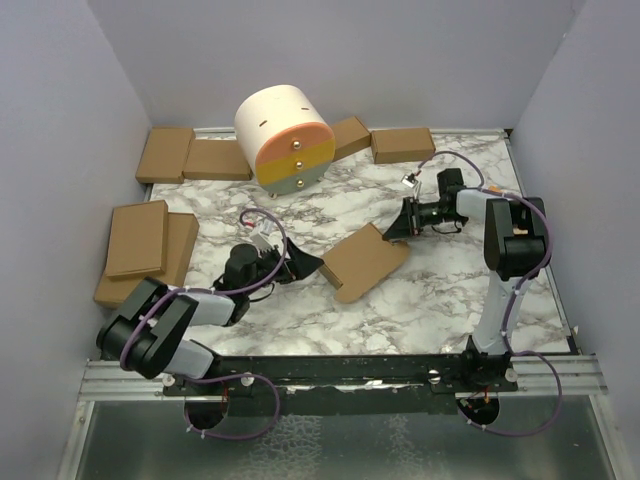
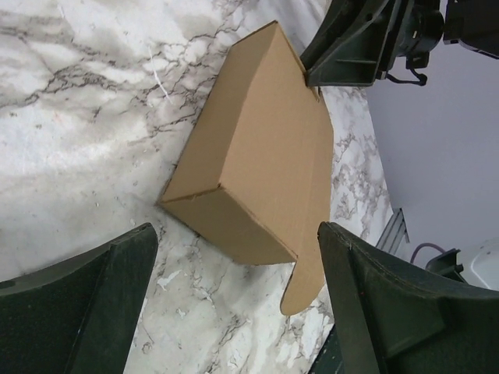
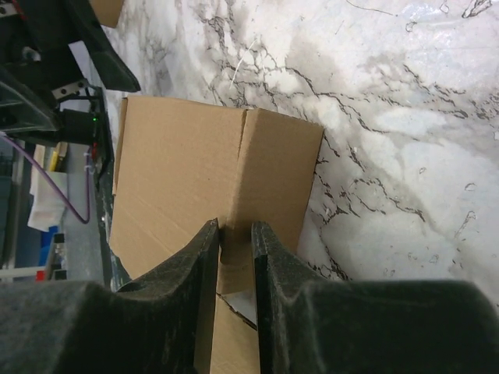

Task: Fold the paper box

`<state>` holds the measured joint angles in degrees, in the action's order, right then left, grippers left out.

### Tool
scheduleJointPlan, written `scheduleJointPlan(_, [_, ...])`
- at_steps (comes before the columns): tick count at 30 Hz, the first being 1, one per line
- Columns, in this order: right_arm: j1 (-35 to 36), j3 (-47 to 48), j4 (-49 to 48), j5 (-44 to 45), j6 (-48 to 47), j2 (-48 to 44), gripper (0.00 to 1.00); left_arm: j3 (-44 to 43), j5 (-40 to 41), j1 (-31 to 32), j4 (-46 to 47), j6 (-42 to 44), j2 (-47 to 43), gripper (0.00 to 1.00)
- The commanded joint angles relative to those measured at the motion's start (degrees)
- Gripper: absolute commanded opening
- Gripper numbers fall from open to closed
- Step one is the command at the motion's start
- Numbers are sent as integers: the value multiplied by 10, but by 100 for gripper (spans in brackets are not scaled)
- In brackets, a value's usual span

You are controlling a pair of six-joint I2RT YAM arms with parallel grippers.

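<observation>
On the left of a marble-patterned table (image 1: 430,290), a stack of flat brown cardboard boxes (image 1: 140,245) is seen, and more brown boxes (image 1: 190,157) are lined along the far edge behind it. Further right along that far edge, a drum-shaped white container with orange and yellow drawer fronts (image 1: 285,135) is set, with two more cardboard boxes (image 1: 400,145) to its right. The left arm is stretched low across the near left of the table, and the left gripper (image 1: 308,268) is held just to the left of the paper box (image 1: 362,262), with its jaws spread wide and nothing between them; in the left wrist view the box is shown lying ahead of the two dark fingers (image 2: 78,304), untouched by them. The paper box is placed near the middle of the table, folded into a small flat closed shape and turned at an angle to the table edges, with a rounded tab (image 2: 304,288) left sticking out at one edge. At the far right corner of the box the right gripper (image 1: 392,230) is met: its jaws are drawn almost together and a thin cardboard edge of the box is pinched between the fingers (image 3: 195,296). The right arm is raised from its base at the near right.
</observation>
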<state>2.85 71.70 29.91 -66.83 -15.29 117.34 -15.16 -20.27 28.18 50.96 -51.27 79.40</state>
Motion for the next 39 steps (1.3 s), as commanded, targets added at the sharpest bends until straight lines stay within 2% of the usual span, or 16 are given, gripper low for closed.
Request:
scheduleJointPlan(1, [-15,3,1,0,-4,29,21,16,-12,-2,83,-65,33,88])
scheduleJointPlan(14, [-27,2,6,-19,0,52,21,10,31,28,180,-143,109,97])
scheduleJointPlan(27, [-35,2,12,-24,-4,61,21,16,93,52,170,-165,138,97])
scheduleJointPlan(39, [-36,2,15,-26,-5,70,21,6,187,107,234,-218,200,97])
